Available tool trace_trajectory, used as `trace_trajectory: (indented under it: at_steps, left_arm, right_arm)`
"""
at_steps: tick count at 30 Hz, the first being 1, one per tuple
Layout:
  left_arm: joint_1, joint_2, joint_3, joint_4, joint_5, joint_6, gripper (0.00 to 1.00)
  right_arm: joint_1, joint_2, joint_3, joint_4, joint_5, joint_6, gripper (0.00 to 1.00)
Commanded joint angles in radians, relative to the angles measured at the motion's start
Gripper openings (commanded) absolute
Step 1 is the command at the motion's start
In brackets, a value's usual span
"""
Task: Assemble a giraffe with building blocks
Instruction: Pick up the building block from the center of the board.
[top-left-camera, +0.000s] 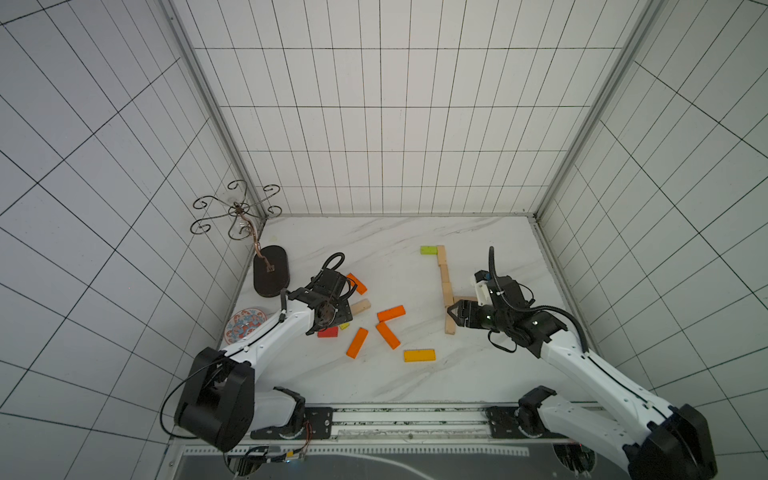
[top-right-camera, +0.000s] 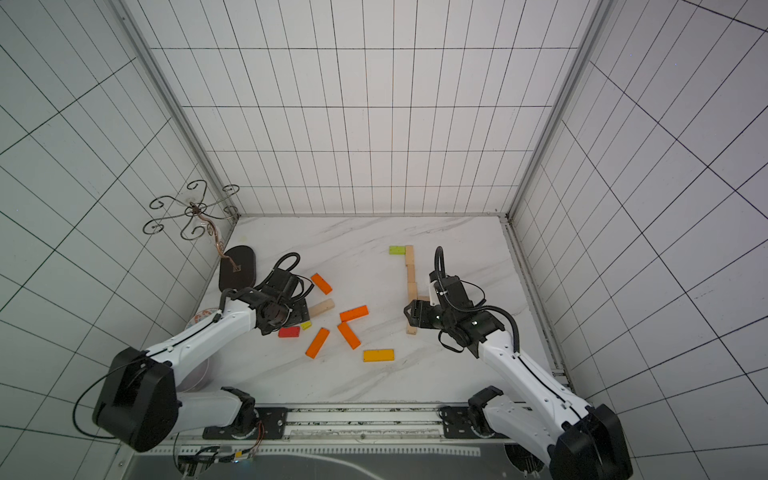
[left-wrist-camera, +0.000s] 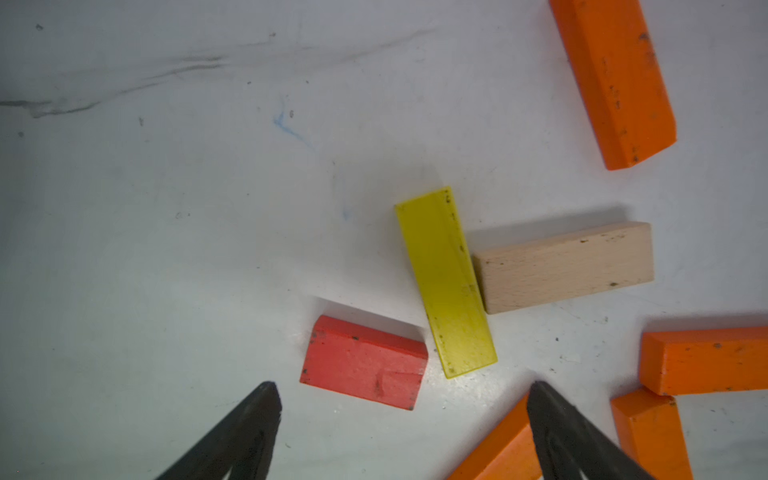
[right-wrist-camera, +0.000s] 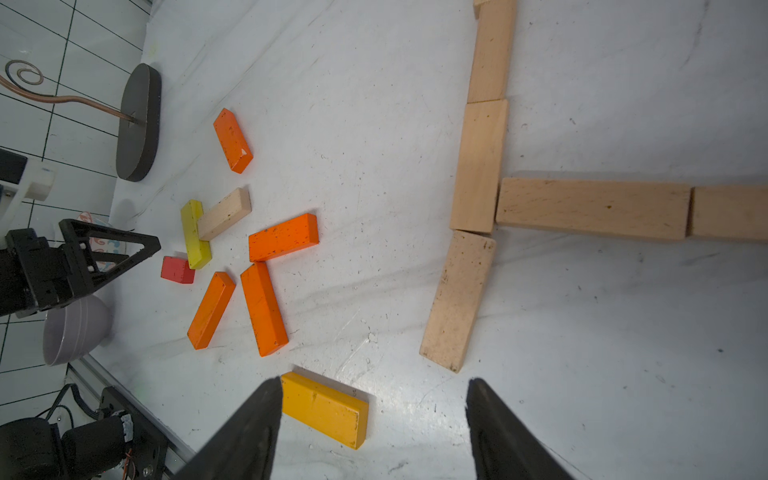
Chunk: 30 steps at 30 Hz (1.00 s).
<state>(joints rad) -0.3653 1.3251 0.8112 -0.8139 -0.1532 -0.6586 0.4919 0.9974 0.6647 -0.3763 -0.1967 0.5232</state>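
Note:
Pale wooden building blocks (top-left-camera: 445, 282) lie end to end in a line on the marble table, with a lime green block (top-left-camera: 429, 249) at the far end and a slanted pale block (right-wrist-camera: 457, 299) at the near end. Two more pale blocks (right-wrist-camera: 590, 208) branch off sideways. My right gripper (right-wrist-camera: 374, 384) hangs open and empty beside that slanted block, a yellow block (right-wrist-camera: 324, 409) lying below near one finger. My left gripper (left-wrist-camera: 405, 395) stands open above a red block (left-wrist-camera: 363, 365), next to a yellow-green block (left-wrist-camera: 444, 282) and a loose pale block (left-wrist-camera: 565, 266). Several orange blocks (top-left-camera: 390, 313) lie scattered between the arms.
A dark oval stand base (top-left-camera: 271, 271) with a curled wire top (top-left-camera: 237, 210) stands at the far left by the tiled wall. A patterned plate (top-left-camera: 245, 324) and a grey bowl (right-wrist-camera: 75, 328) sit at the left edge. A metal rail (top-left-camera: 415, 419) runs along the front.

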Motion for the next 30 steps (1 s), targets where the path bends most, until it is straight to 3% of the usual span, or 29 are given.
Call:
trace_trajectory:
  at_steps: [1, 8, 18, 25, 30]
  left_arm:
    - [0.02, 0.048, 0.009, -0.042, 0.001, 0.045, 0.95]
    - [0.045, 0.071, -0.026, -0.009, 0.012, 0.051, 0.95]
    - [0.054, 0.142, -0.068, 0.054, 0.051, 0.062, 0.85]
    - [0.055, 0.167, -0.076, 0.099, 0.081, 0.093, 0.84]
    - [0.055, 0.192, -0.062, 0.112, 0.087, 0.115, 0.75]
  right_arm:
    - [0.012, 0.013, -0.057, 0.019, -0.006, -0.006, 0.71]
    - [0.013, 0.009, -0.069, 0.025, -0.012, -0.011, 0.71]
    - [0.012, -0.005, -0.082, 0.014, -0.021, -0.023, 0.7]
    - [0.012, -0.019, -0.087, 0.007, -0.02, -0.032, 0.7]
    - [0.013, -0.017, -0.086, 0.007, -0.021, -0.031, 0.7]
